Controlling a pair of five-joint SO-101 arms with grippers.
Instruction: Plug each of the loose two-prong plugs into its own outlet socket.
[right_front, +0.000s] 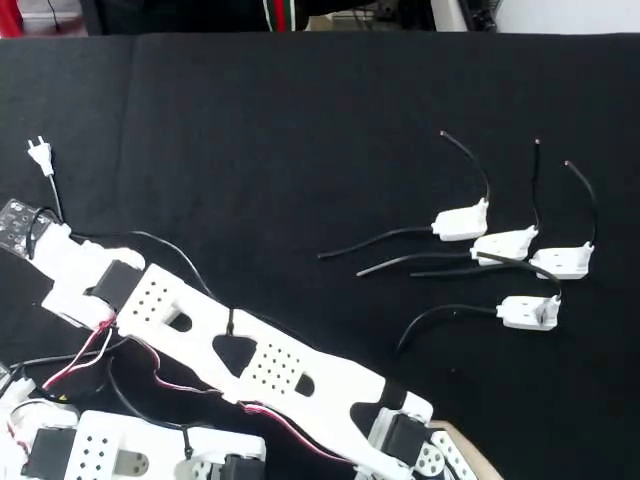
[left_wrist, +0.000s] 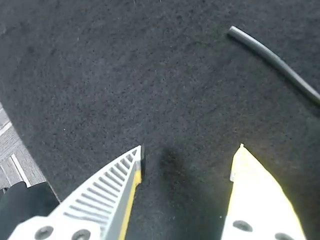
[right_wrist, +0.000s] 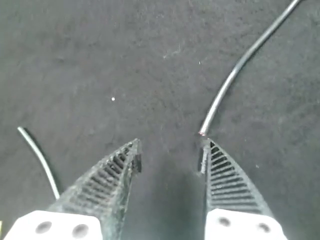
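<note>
Plug (right_front: 38, 153) lies loose near the left edge of the table (right_front: 250, 100), well apart from the four sockets (right_front: 462, 222) on the right. My left pincer (left_wrist: 190, 147) and right pincer (right_wrist: 170, 141) both gape, empty. I judge the first pickup is still pending — next I must pinch its body, prongs free.

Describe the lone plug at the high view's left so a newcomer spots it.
On the black table, go to the far left edge, just beyond the long white arm. The white plug lies there alone, two prongs showing, black cord trailing toward the arm; the four white corded pieces cluster at the right.
</note>
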